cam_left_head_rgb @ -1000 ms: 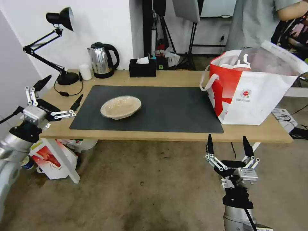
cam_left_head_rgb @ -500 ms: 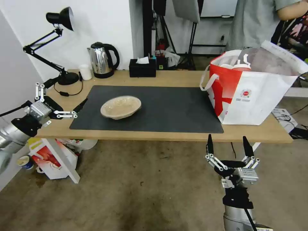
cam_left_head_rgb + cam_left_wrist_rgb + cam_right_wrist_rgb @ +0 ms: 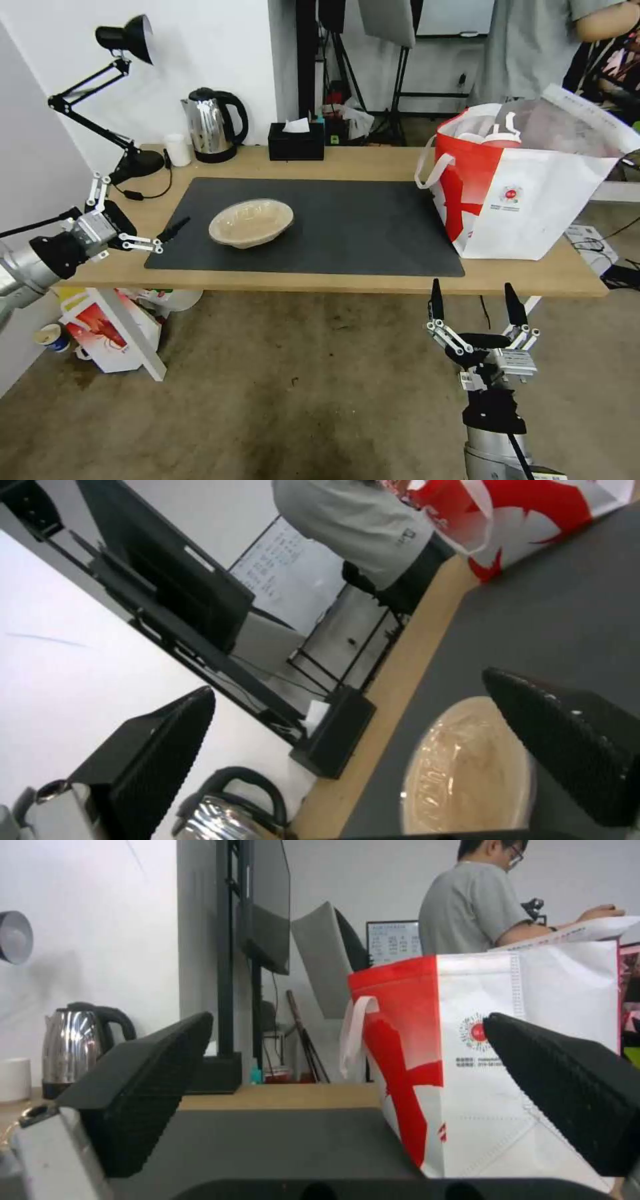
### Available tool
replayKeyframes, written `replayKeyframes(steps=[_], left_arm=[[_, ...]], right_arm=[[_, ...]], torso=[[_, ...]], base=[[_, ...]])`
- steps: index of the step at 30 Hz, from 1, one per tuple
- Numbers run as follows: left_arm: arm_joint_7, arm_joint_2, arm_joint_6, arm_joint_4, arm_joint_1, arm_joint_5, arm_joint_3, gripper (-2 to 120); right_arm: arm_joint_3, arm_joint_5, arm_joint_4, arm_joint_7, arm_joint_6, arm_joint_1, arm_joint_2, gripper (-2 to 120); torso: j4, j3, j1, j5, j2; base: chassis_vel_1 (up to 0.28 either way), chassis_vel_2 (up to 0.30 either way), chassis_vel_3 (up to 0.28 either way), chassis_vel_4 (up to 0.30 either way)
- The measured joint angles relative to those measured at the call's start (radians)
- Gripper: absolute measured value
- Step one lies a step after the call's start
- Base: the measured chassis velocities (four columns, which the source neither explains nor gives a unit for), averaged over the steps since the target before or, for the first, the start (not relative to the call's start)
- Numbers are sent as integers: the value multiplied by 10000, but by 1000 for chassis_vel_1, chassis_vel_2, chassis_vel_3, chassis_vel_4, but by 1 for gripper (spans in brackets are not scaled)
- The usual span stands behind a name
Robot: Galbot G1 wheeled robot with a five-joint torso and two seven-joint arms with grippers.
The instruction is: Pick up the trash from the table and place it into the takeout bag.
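The shallow beige dish point(image 3: 251, 223) sits upright on the dark grey mat point(image 3: 347, 227), in the mat's left half and nearer its front edge than its back, with nothing touching it; its inside looks glossy and lightly ribbed, and in the left wrist view the dish point(image 3: 467, 770) lies between and beyond the two black fingertips. The left end effector point(image 3: 143, 213) hovers over the front-left corner of the tabletop point(image 3: 373, 160), its fingers spread wide and holding nothing, one fingertip point(image 3: 175, 230) reaching just over the mat's left edge, near the dish but apart from it. The takeout bag point(image 3: 527, 193) stands open at the right end of the tabletop, partly on the mat's right edge, white with a red side panel, a loop handle hanging on its left side and a small round red logo on its front; a red cup with a white lid point(image 3: 497, 139) shows inside its mouth. The right end effector point(image 3: 475, 303) hovers in front of the tabletop's front edge, above table height, short of the bag, fingers wide apart and empty, pointing up. Along the back edge stand a steel kettle point(image 3: 212, 125), a black tissue box point(image 3: 297, 140) and a black desk lamp point(image 3: 127, 87).
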Motion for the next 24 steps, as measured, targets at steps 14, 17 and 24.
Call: replayKeyframes(steps=[14,17,24], left_arm=[[930,-70,-53,579,-545,627,382,100],[975,-17,-29,635,-628,641,447,100],[1094,91,11,790,-794,710,621,100]], right_arm=[[0,0,0,0,0,-1,0,100],[0,0,0,0,0,0,0,100],[0,0,0,0,0,0,0,100]], torso=[[0,0,0,0,0],[-1,0,0,1,0],[1,0,0,0,0]], base=[[0,0,0,0],[0,0,0,0],[0,0,0,0]])
